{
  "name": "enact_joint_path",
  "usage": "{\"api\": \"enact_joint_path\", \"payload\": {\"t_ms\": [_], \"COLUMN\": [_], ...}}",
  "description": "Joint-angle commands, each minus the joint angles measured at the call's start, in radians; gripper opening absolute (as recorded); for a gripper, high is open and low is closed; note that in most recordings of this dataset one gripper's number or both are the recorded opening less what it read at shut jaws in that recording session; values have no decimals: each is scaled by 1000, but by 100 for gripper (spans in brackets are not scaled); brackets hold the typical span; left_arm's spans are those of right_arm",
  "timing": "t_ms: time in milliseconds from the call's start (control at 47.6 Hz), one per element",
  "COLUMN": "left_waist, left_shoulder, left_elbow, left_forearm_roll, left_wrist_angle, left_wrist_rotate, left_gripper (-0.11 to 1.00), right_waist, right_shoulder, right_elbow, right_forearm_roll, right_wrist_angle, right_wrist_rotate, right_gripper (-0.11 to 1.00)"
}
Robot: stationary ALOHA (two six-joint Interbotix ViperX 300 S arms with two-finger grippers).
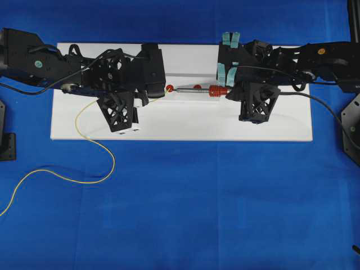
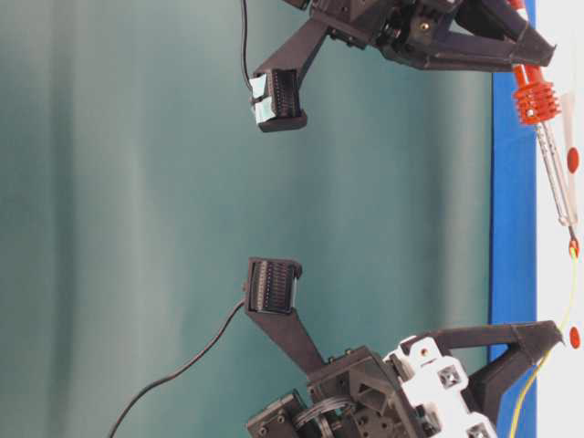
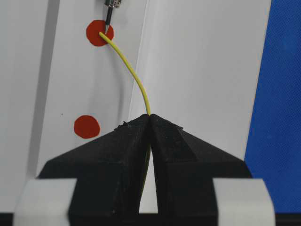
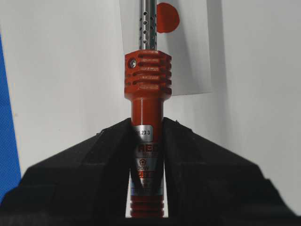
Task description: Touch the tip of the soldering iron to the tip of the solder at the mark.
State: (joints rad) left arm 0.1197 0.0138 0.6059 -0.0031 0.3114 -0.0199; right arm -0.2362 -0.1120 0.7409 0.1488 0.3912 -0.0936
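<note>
The soldering iron (image 1: 197, 90) lies along the white board, its red handle (image 4: 147, 89) clamped in my right gripper (image 4: 147, 125), which is shut on it. Its dark tip (image 3: 108, 22) comes down on the upper red mark (image 3: 94, 37). The solder (image 3: 135, 77), a thin yellow wire, rises from my left gripper (image 3: 149, 117), shut on it, and curves up to the same mark. There the wire's end meets the iron's tip. In the overhead view the mark (image 1: 169, 88) sits between the left gripper (image 1: 159, 93) and the right gripper (image 1: 229, 91).
The white board (image 1: 180, 124) rests on a blue cloth (image 1: 225, 197). A second red dot (image 3: 86, 126) lies nearer the left gripper, a third (image 4: 168, 18) beside the iron's shaft. Slack solder (image 1: 95, 143) loops off the board's left. A black cord (image 1: 323, 104) trails right.
</note>
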Motion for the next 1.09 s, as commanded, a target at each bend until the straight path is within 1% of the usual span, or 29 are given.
{"api": "enact_joint_path", "payload": {"t_ms": [0, 651, 841, 1072], "left_waist": [0, -2, -2, -5], "left_shoulder": [-12, -14, -55, -161], "left_elbow": [-20, -21, -9, 44], "left_forearm_roll": [2, 3, 3, 3], "left_wrist_angle": [0, 0, 2, 2], "left_wrist_rotate": [-2, 2, 0, -6], "left_gripper": [2, 2, 2, 2], "right_waist": [0, -2, -2, -2], "right_shoulder": [-8, -9, -9, -9], "right_elbow": [-21, -20, -20, -20], "right_forearm_roll": [0, 0, 0, 0], "right_wrist_angle": [-3, -3, -3, -3], "right_wrist_rotate": [2, 2, 2, 2], "right_gripper": [6, 6, 6, 6]}}
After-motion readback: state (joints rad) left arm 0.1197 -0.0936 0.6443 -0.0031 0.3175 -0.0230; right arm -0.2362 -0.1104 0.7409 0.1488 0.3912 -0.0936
